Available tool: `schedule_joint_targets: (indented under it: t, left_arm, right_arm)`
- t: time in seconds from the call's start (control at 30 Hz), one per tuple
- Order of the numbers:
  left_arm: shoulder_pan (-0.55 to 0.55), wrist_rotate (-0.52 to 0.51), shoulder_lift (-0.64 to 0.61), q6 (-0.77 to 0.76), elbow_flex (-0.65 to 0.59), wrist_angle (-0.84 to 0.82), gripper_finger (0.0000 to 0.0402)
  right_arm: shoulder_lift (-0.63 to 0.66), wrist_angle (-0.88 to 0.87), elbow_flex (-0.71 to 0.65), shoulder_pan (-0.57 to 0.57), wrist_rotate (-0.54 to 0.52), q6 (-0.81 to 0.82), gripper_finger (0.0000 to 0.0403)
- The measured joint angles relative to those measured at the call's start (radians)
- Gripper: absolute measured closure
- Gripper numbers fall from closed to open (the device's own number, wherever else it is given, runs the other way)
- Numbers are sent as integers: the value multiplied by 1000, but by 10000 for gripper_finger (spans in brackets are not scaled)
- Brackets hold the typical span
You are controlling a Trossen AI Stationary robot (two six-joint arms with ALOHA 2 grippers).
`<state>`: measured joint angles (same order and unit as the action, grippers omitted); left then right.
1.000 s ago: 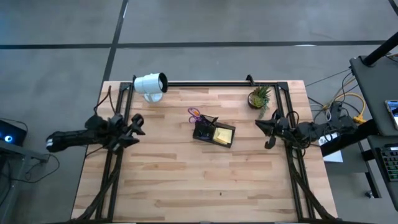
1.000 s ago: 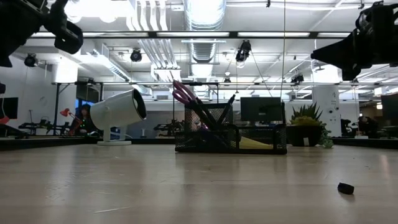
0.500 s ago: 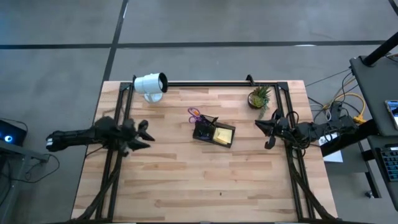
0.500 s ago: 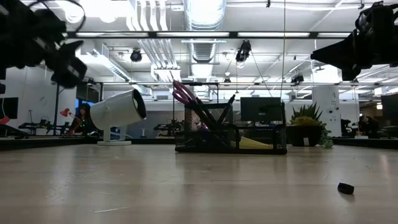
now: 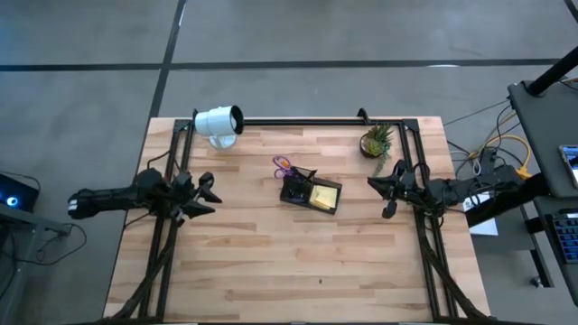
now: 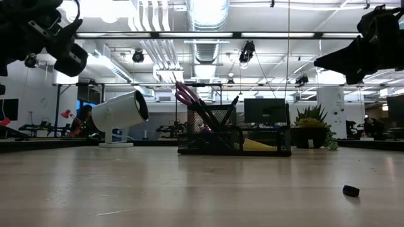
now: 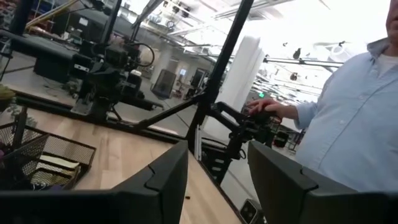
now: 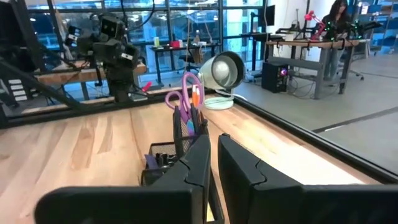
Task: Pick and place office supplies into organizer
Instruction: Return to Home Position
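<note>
- High view: the organizer (image 5: pixel 296 191) stands mid-worktop (image 5: pixel 271 262), between the two grippers. The left gripper (image 5: pixel 206 192) and the right gripper (image 5: pixel 386 197) both point inward at it and are well apart from it, the right one nearer. Yellow sticky notes (image 5: pixel 327 193) lie in the compartment on the right arm's side.
- Low view: both arms hang to either side of the organizer (image 6: pixel 233 135). This view also shows a small dark item (image 6: pixel 351 190) loose on the worktop; its kind cannot be told.
- Left wrist view: the left gripper (image 7: pixel 214 168) is partly open and empty. A person (image 7: pixel 354 118) stands beyond the worktop.
- Right wrist view: the right gripper (image 8: pixel 214 162) is nearly closed and empty. Purple-handled scissors (image 8: pixel 180 96) stand upright straight ahead.
</note>
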<state>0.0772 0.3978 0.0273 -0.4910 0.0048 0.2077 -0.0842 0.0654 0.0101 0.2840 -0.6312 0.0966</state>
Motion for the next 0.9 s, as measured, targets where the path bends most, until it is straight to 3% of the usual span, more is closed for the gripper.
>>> schedule_joint_targets:
  t: [0.9]
  left_arm:
    - [-25, -2, 7, 0, 0, -32, 249]
  right_arm:
    - [38, 0, 0, 0, 1, 4, 380]
